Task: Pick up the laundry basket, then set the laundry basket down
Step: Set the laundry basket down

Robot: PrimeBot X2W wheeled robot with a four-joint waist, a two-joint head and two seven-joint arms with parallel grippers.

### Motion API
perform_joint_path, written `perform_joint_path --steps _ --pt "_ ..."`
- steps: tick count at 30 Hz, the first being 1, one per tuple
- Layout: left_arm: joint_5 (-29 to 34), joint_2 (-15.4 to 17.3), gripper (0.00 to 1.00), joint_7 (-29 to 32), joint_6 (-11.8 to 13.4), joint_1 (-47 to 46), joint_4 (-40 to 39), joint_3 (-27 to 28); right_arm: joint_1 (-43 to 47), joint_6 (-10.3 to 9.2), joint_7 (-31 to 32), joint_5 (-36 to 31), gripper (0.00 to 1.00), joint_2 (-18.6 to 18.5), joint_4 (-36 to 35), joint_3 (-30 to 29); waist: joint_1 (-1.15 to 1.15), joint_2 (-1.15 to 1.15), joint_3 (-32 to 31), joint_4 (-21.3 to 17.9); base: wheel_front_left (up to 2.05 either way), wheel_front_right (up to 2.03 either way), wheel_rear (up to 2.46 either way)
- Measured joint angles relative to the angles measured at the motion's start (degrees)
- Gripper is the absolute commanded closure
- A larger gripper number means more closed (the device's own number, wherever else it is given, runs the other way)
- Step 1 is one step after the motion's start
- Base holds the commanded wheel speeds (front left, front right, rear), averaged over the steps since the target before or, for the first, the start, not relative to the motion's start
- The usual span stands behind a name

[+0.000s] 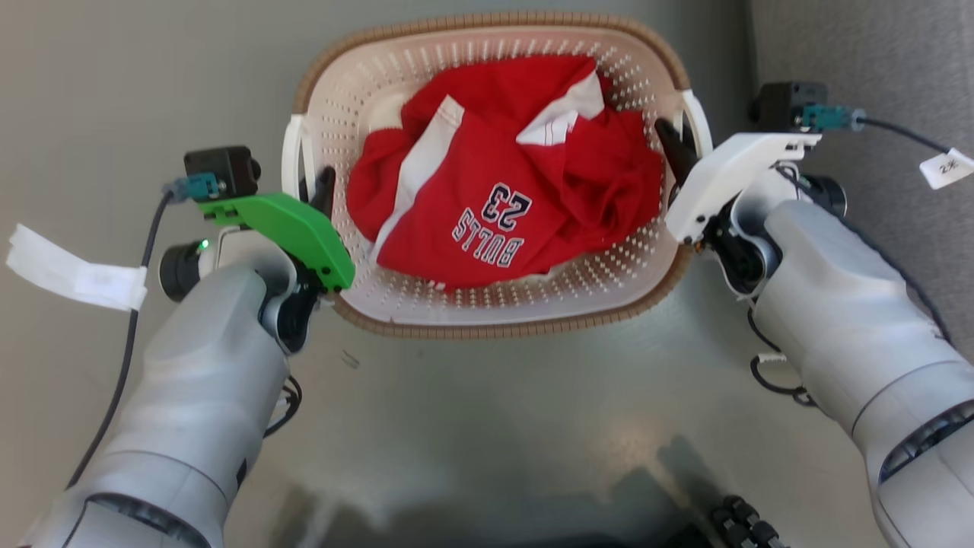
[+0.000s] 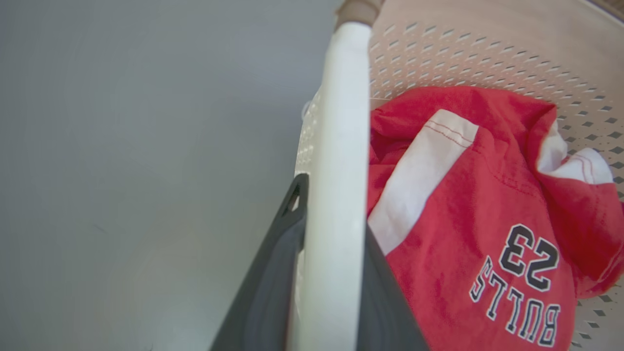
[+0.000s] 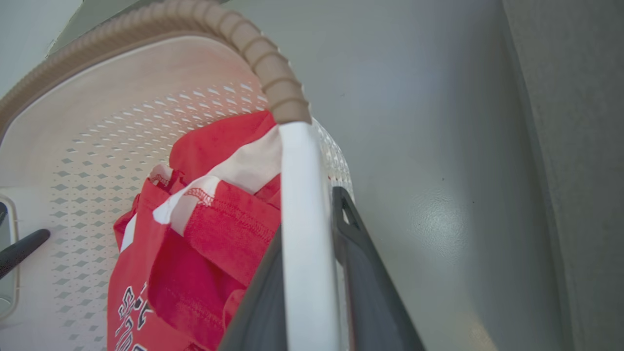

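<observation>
red BULLS 23 jersey (image 1: 487, 152): crumpled, white-trimmed | grey floor (image 1: 487, 403): glossy

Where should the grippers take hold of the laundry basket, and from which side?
By its two side handles: left gripper on the left handle, right gripper on the right handle, each from its own side. Each is a slim bar standing off the wall of the laundry basket, so one finger slips inside, one outside, as now. Opposite holds should keep it level.

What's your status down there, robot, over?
Left gripper shut on left handle, right gripper on right handle. Laundry basket gripped both sides, red jersey inside. Nothing blocking seen.
</observation>
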Motion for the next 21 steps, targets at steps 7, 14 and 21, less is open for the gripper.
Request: perform_joint_path --steps 7,14,21 --pt "0.3 0.0 1.0 -1.2 0.0 -3.2 0.7 0.3 -3.5 0.01 -1.0 0.0 1.0 0.1 0.6 -0.3 0.0 0.0 5.6 0.0 0.0 0.0 0.0" --pt "0.5 0.0 1.0 -2.4 0.0 -5.1 1.3 0.5 -5.3 0.01 -2.0 -0.1 1.0 0.3 1.0 -0.2 0.0 0.0 10.0 0.1 0.0 0.0 0.0" --pt "1.1 0.0 1.0 -3.3 0.0 -5.2 1.9 0.4 -5.3 0.2 -3.1 -0.1 1.0 0.9 2.1 -0.1 0.0 0.0 12.2 0.2 0.0 0.0 0.0"
